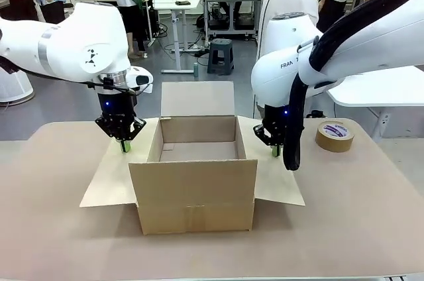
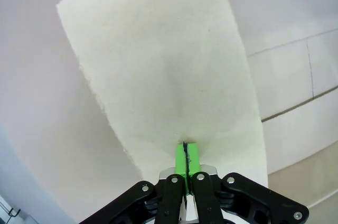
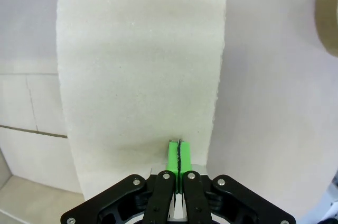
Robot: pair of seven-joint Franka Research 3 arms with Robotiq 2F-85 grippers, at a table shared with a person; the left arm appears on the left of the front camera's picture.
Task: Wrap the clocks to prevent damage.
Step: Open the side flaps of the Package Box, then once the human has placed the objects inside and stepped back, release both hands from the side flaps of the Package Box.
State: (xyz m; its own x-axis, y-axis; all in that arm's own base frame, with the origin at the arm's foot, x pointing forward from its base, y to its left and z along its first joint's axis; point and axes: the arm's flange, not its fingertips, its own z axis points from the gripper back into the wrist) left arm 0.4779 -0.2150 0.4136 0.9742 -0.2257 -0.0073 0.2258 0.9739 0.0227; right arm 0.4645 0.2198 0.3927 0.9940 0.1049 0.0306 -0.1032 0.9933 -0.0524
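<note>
Cardboard box [image 1: 195, 191] stands open mid-table, its near wall toward the robot, with side flaps splayed outward above the table [image 1: 371, 221]. Left gripper [image 1: 124, 145] is pinched fully closed on nothing, tips set down on the left flap [image 1: 109, 178]. Right gripper [image 1: 274, 151] is likewise closed and empty, tips on the right flap [image 1: 275, 181]. The wrist views agree: green pads meet, with the tips on pale card. Tape roll [image 1: 334, 136] lies far right, apart from the box. Judged step: pinning the flaps so the box is steady and open for packing. To do it well, press straight down with equal, light load on both sides. Avoid sideways drag, which would skew the box or crease the hinge lines, and hold both arms clear of the opening.
</note>
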